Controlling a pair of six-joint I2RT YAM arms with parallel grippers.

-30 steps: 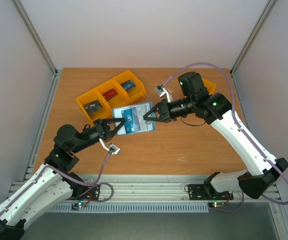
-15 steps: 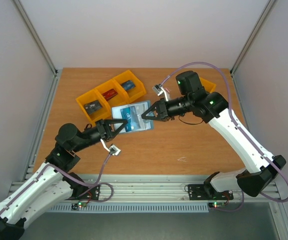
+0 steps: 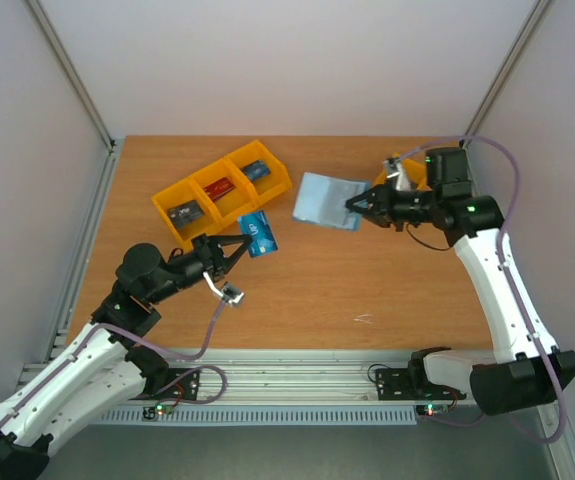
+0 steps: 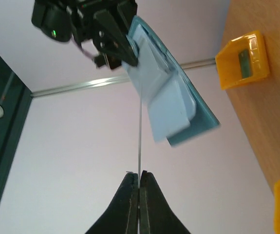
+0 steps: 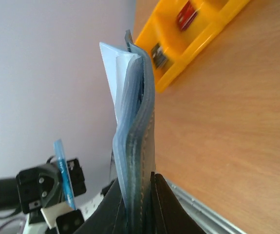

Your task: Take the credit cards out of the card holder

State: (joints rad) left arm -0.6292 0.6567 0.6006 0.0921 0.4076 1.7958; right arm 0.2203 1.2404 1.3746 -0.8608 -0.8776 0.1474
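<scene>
No legible text; white print (image 3: 256,231) on blue card (image 3: 263,241) too small to read (blurred).

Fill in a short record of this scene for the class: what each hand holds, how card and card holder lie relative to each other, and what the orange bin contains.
Left hand: shut on a blue credit card, gripped at its edge
Right hand: shut on the card holder, lifted off the table
Card and holder: apart, the card fully out
Orange bin: three compartments, one card each: dark grey card, red card, second blue card
</scene>
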